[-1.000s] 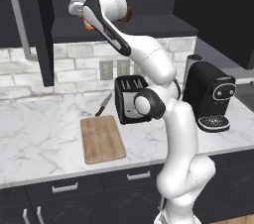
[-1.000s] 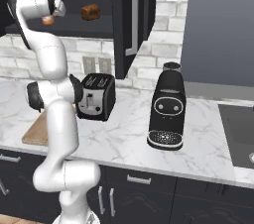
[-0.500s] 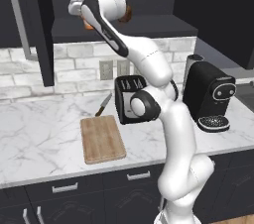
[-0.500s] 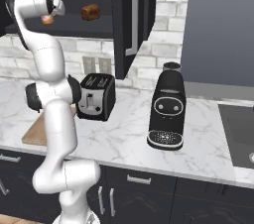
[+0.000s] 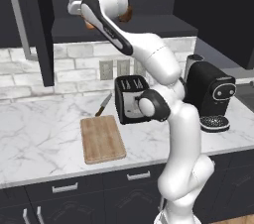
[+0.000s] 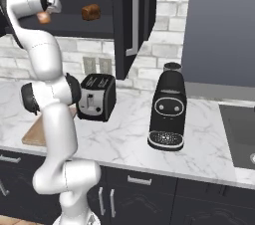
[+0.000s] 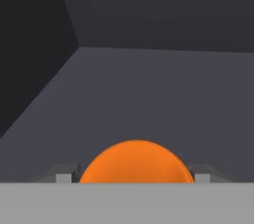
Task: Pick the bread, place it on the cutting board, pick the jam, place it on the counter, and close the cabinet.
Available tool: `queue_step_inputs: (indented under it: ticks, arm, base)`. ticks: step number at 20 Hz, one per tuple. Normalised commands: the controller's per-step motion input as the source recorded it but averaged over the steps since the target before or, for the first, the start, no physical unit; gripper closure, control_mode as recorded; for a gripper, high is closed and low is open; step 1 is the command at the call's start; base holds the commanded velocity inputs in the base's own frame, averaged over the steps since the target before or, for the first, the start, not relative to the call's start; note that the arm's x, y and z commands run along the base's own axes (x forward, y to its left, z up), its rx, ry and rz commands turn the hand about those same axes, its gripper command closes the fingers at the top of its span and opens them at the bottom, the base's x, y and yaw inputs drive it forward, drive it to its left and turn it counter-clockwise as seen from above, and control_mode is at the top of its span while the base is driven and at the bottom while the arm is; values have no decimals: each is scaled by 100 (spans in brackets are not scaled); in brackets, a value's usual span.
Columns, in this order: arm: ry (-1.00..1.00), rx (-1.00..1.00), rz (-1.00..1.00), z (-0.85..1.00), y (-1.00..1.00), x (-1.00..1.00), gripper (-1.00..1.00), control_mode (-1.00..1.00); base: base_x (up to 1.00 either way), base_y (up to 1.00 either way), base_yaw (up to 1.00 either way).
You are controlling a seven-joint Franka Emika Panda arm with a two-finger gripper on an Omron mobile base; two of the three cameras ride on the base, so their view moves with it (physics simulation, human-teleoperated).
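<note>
Gripper (image 7: 135, 177): up inside the open cabinet (image 6: 132, 15), jaws clamped on either side of the jam (image 7: 135, 162), an orange jar between the fingertips (image 7: 63, 177) above the dark shelf. Bread (image 6: 91, 12): on the same shelf, apart from the jar, nearer the open door. Cutting board (image 5: 102, 138): bare, near the counter's (image 5: 39, 143) front edge, just beside the toaster (image 5: 130, 98).

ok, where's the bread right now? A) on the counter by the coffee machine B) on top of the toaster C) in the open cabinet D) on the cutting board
C: the bread sits on the shelf inside the open cabinet, while the cutting board is bare.
</note>
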Motion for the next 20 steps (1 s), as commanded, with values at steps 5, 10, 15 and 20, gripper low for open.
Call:
queue_step_inputs:
  ticks: [5,10,15,20]
  arm:
    - [-1,-5,0,0,0,-60,100,-100]
    - [0,0,0,0,-2,-58,100,-100]
    - [-2,0,0,0,-18,-67,100,-100]
    - [-2,0,0,0,-31,-71,100,-100]
  base:
    - [0,0,0]
    - [0,0,0]
    - [0,0,0]
    - [0,0,0]
